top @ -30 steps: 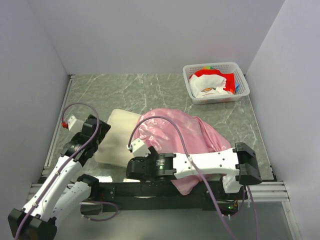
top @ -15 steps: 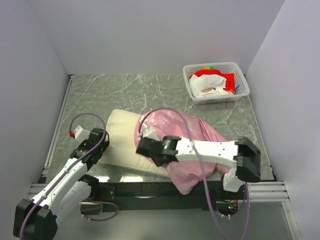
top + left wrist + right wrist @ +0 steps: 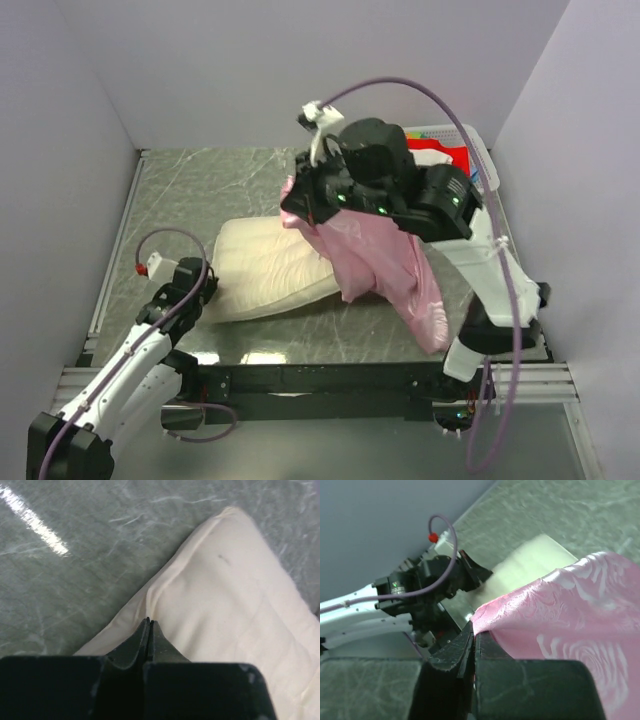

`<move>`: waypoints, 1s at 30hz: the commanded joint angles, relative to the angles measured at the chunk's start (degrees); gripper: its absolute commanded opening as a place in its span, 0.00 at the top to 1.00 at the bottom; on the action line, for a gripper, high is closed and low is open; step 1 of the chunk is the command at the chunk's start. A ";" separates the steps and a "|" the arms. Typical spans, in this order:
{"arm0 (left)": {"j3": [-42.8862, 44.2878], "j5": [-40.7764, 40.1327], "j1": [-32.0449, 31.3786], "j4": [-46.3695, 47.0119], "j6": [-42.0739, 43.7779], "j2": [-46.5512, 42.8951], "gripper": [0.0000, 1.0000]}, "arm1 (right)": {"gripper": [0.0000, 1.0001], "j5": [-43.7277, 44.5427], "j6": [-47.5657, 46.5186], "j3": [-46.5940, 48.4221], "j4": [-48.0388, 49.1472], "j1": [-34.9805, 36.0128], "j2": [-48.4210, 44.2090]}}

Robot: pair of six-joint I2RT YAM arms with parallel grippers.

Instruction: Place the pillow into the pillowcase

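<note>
- Top external view: showing the right gripper (image 3: 298,205) raised high above the green marble table (image 3: 200,190), jaws pressed together on the edge of the pink pillowcase (image 3: 385,265).
- Hanging down from that pinch in loose folds, covering the right end of the cream pillow (image 3: 265,270) and trailing toward the table's near right edge.
- Showing the pillow lying across the middle of the table with its right end tilted up, its left end bare; impossible to tell whether its right end is inside the sack or only under it.
- Left wrist view: catching the left gripper (image 3: 149,625) low at the pillow's near left edge, jaws closed tight, tips touching the seam; unclear whether any cloth is caught between them.
- Right wrist view: confirming pink patterned cloth clamped at the fingertips (image 3: 470,632).
- Top external view: glimpsing a white basket (image 3: 487,165) at the far right corner, mostly hidden behind the raised arm.
</note>
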 commanded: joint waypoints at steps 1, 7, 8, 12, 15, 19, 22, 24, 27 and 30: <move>11.78 3.25 -0.47 0.48 -1.56 -1.53 0.99 | 0.99 -6.83 -1.65 10.48 -2.88 0.27 11.79; 23.48 -1.40 -0.47 -2.67 1.52 -0.74 0.99 | 1.00 -7.72 1.50 -14.97 11.43 1.76 6.10; 24.11 -1.84 -0.47 -3.12 1.52 -0.48 0.99 | 1.00 -6.76 2.47 -18.23 15.36 1.93 4.17; 24.29 -5.62 -0.47 -5.05 1.17 -2.14 0.99 | 1.00 -1.85 6.00 -32.40 23.83 1.94 0.12; 24.29 -7.64 -0.47 -4.19 2.74 -3.90 0.99 | 0.77 4.75 6.18 -33.12 23.14 1.76 -1.29; 24.03 -7.12 -0.47 -5.23 2.14 -2.85 0.99 | 0.40 12.89 6.78 -34.07 20.06 3.07 -4.96; 22.45 -7.47 -0.47 -5.85 1.79 -2.76 0.99 | 0.23 24.93 10.98 -43.89 21.73 6.76 -13.12; 20.79 -7.91 -0.47 -6.11 1.78 -3.55 0.99 | 0.23 26.82 13.72 -53.64 24.27 9.91 -17.44; 19.03 -8.26 -0.47 -7.34 1.79 -4.34 0.99 | 0.23 30.07 18.82 -65.87 26.92 17.54 -22.73; 16.22 -9.05 -0.55 -9.45 0.03 -4.26 0.84 | 0.21 32.27 26.19 -73.35 26.39 25.01 -22.30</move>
